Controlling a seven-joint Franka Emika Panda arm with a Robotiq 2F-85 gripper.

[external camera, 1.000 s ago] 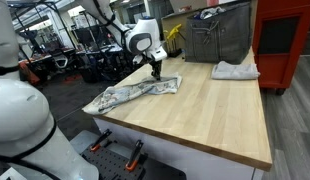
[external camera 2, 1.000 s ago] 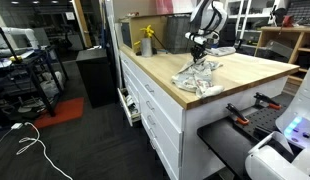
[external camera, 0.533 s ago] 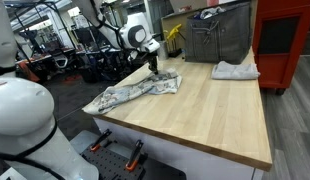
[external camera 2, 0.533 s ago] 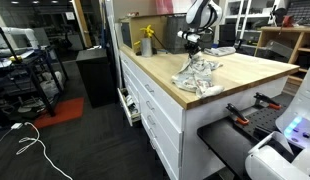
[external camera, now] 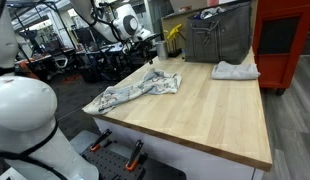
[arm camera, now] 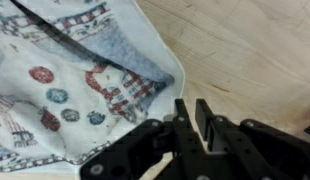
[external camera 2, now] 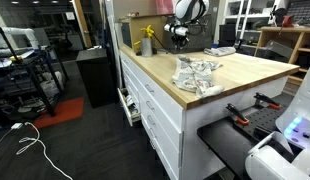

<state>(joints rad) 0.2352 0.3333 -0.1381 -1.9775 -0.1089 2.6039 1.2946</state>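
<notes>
Wrist view, left: white cloth printed with red and blue motifs (arm camera: 65,70), rumpled on the light wooden worktop (arm camera: 250,50). Centre: black gripper (arm camera: 192,108), fingers nearly clenched with a narrow slit, grasping nothing, just off the cloth's hem. In an exterior view the gripper (external camera: 147,44) hovers above the cloth's far end (external camera: 165,82). Likely a between-grasps step. Next grasp calls for parting the fingers and dropping onto a hem. Right: bare wooden worktop.

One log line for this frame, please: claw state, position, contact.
claw: nearly shut, empty | position: raised over edge of printed cloth | contact: none | cloth: lying crumpled on wooden table
</notes>
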